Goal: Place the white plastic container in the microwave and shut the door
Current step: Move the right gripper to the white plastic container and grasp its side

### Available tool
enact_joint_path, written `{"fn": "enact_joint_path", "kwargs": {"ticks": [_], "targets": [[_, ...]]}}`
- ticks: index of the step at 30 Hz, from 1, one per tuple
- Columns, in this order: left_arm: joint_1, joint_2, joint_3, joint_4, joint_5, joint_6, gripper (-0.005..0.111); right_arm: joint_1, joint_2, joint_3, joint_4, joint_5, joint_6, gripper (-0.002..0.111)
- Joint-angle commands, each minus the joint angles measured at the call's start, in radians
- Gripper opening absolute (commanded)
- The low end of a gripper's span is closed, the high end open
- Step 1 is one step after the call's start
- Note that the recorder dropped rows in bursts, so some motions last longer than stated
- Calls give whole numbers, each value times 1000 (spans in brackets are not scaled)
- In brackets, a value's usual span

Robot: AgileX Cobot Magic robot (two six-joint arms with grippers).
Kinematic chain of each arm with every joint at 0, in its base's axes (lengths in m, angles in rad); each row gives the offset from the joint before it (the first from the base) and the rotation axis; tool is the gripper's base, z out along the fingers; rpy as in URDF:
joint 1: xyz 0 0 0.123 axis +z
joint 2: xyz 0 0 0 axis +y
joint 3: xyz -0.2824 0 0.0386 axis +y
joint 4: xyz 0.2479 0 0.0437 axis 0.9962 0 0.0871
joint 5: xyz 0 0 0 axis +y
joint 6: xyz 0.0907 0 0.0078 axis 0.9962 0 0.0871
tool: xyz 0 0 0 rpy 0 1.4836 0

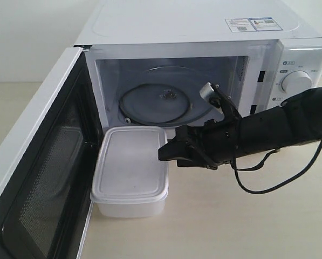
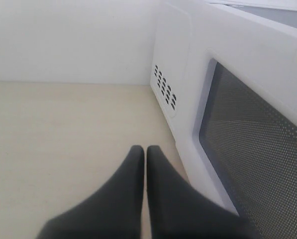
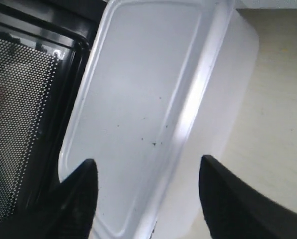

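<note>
The left tool (image 2: 146, 149) shows only in its own wrist view: its two dark fingers lie pressed together, tips touching, with nothing between them, well above bare worktop (image 2: 63, 129). Just beside it that view gives the outer face of the door (image 2: 257, 164) with its dotted window, and behind that a side panel of the microwave (image 2: 170, 55) with rows of vent slots; neither surface can be seen from the exterior view.

The exterior view shows the door swung wide open towards the left, its dark inner frame facing the cavity. The container (image 1: 131, 167) stands on the worktop, lid on, right in front of the open cavity, outside it. Its left side is just beside the door's inner face, and whether they touch I cannot tell. Inside, the turntable (image 1: 155, 100) lies bare.

The right tool (image 1: 170, 155) reaches in from the right and sits level with the container's right rim. How wide it stands is hard to judge from outside. Its wrist view settles that: the fingers (image 3: 78, 194) are spread far apart, one above the lid, the other out past the container's side wall, gripping nothing. That view also shows small dark specks on the lid.

Furthest right, a black cable (image 1: 268, 186) loops under the arm, a dial (image 1: 296, 82) sits on the front panel and stickers (image 1: 251, 24) lie on the top
</note>
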Motion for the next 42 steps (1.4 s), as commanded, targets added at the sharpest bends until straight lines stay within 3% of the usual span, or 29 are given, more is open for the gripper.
{"fn": "enact_joint_path", "kwargs": {"ticks": [1, 42], "targets": [[3, -2, 3, -2, 0, -7, 4, 14, 36, -9, 57, -2, -50, 57], [3, -2, 3, -2, 0, -7, 4, 72, 134, -82, 100, -113, -76, 56]]}}
